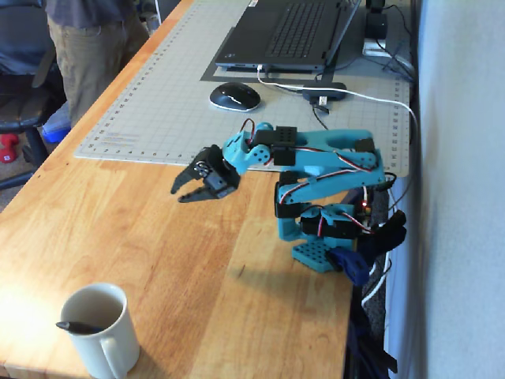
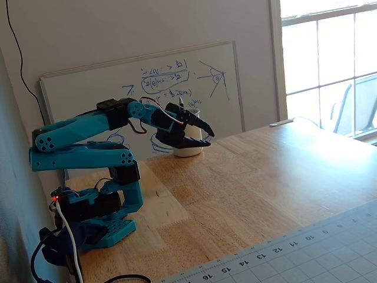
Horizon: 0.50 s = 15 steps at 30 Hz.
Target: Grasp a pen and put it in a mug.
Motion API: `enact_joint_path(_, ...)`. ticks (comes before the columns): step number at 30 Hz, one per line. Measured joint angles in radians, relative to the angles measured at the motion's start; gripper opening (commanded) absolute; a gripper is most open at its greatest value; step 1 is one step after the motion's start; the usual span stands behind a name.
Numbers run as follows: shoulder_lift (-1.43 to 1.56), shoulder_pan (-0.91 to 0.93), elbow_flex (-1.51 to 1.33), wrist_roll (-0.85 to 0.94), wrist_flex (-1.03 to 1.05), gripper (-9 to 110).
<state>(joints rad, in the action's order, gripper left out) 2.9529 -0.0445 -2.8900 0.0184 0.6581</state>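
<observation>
The cream-white mug (image 1: pixel 101 335) stands upright near the table's front left corner in a fixed view. The dark pen (image 1: pixel 76 325) rests inside it, one end poking over the left rim. In the other fixed view, the mug (image 2: pixel 189 151) stands by the whiteboard, partly hidden behind the gripper, and the pen's top (image 2: pixel 181 104) sticks up above the rim. My gripper (image 1: pixel 179 194) is open and empty. It hovers above the bare wood, well away from the mug. It also shows in the other fixed view (image 2: pixel 209 137).
A grey cutting mat (image 1: pixel 158 103) covers the far half of the table and carries a laptop (image 1: pixel 292 31), a mouse (image 1: pixel 234 96) and cables. A person (image 1: pixel 91 39) stands at the far left edge. A whiteboard (image 2: pixel 88 94) leans against the wall.
</observation>
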Motion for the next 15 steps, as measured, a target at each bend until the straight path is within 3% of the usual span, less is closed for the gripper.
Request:
enact_joint_path(10, 0.253, 0.089, -0.014, 0.000, 0.568, 6)
enact_joint_path(15, 0.341, 0.094, -0.041, 0.000, 0.632, 6)
